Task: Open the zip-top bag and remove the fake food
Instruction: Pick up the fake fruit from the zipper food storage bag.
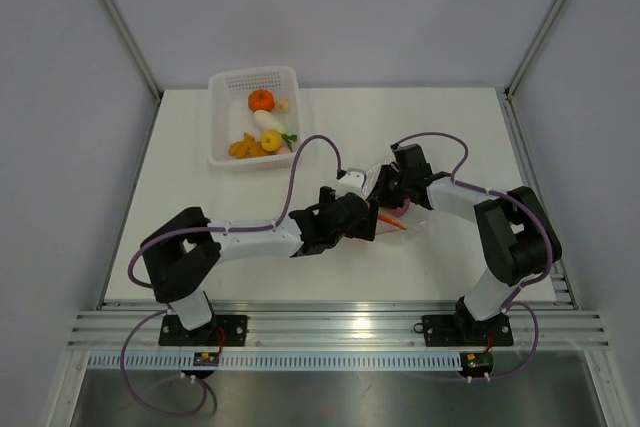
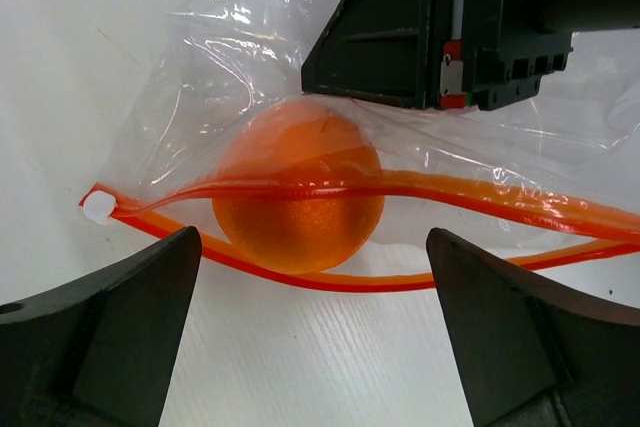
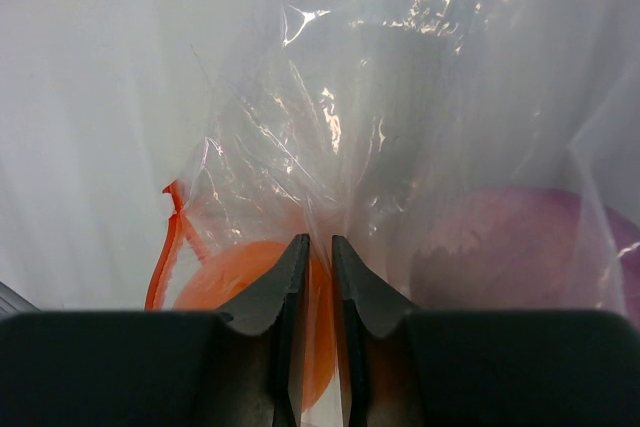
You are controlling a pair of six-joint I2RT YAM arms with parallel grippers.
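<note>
The clear zip-top bag lies on the white table with its red-orange zipper strip parted into an open mouth. An orange tangerine-like ball sits in that mouth. My left gripper is open and empty, its fingers just in front of the mouth, either side of the ball. My right gripper is shut on a fold of the bag's plastic; the orange ball and a purple-pink onion-like piece show through it. In the top view both grippers meet at the bag.
A white perforated basket at the back left holds an orange ball, a white radish-like piece and yellow pieces. Grey walls enclose the table; a metal rail runs along the near edge.
</note>
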